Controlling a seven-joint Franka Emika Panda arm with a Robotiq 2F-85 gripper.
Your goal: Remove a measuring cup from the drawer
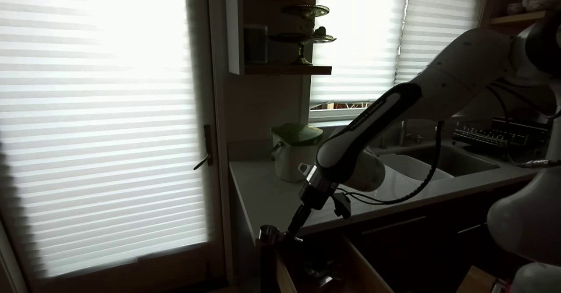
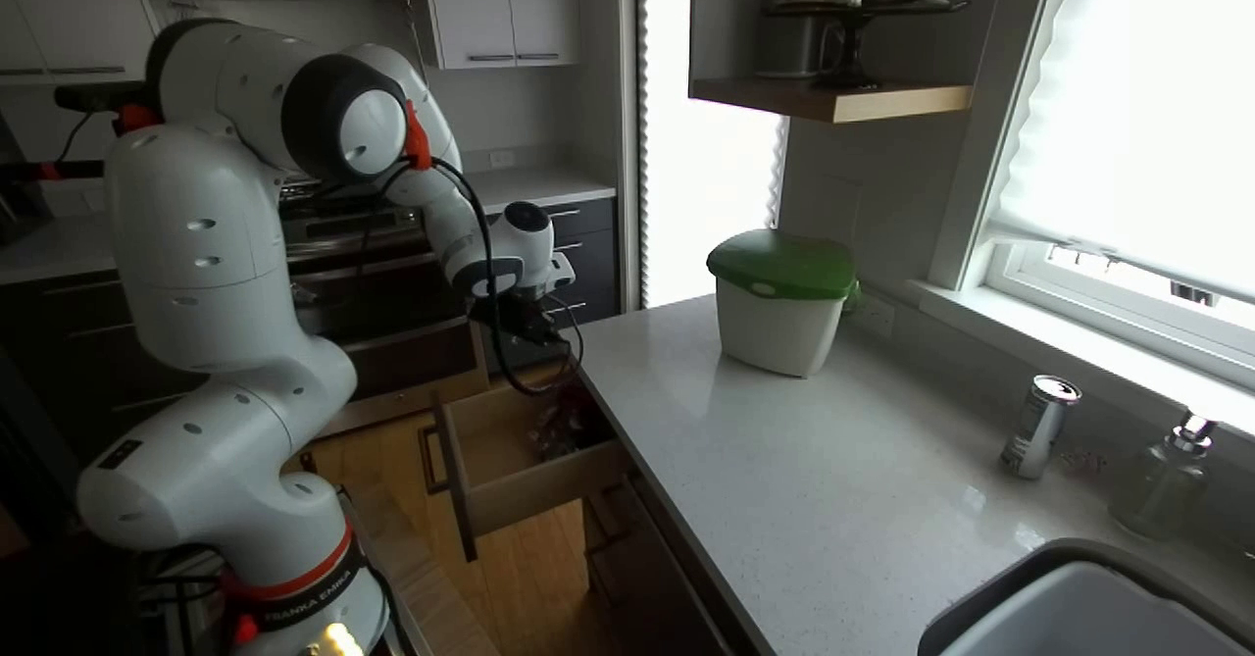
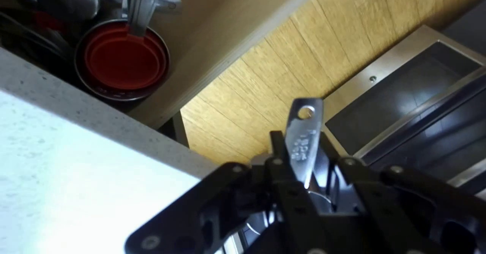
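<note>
Metal measuring cup (image 1: 271, 235) held out of the open drawer (image 2: 549, 487). The hand (image 3: 302, 142) is clamped on the flat handle (image 3: 303, 132), the pierced end projecting past the fingers (image 3: 278, 145); in an exterior view the bowl (image 1: 268, 233) hangs at or just beyond the drawer's side wall (image 3: 228, 37), its exact offset being unclear. A red-lined cup (image 3: 123, 64) lies inside the drawer, and a pale surface (image 2: 833, 479) adjoins the drawer. The measuring cup should prove light, stiff and hardly fragile; its smooth metal may slip, however, and the overhanging bowl could make it pivot between the fingers. The best hold is judged to lie across the handle's flat faces, close to the bowl.
</note>
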